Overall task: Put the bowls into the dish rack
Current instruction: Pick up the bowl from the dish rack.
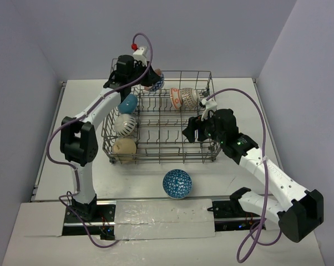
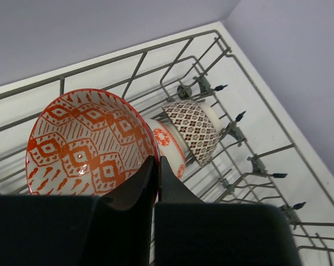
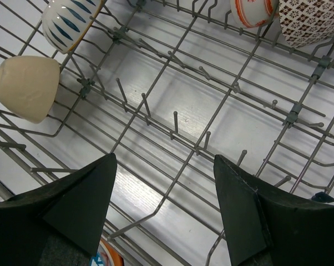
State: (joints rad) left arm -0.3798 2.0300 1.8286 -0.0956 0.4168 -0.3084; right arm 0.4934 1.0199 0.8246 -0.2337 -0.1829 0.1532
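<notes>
A: Left gripper?

B: Jaws pressed nearly together, pinching the rim of the orange diamond bowl. The wrist cam shows one finger inside the rim and one outside. In the top view the bowl is half hidden behind the arm, near the middle of the far side of the dish rack. Can't tell if it rests on the wires.

A: Right gripper?

B: Jaws spread wide, nothing btwn them. Its own cam looks down on bare tines; the top view puts it over the rack's near-right part.

A: What's in the rack?

B: Left side, far to near: plain blue bowl (top view only), blue-striped bowl, cream bowl. Far row: orange-banded bowl next to the brown-patterned bowl, both on their sides. The left wrist cam shows them touching.

A: Outside the rack?

B: Blue patterned bowl, upright on the table, just in front of the rack — the top view shows it whole.
</notes>
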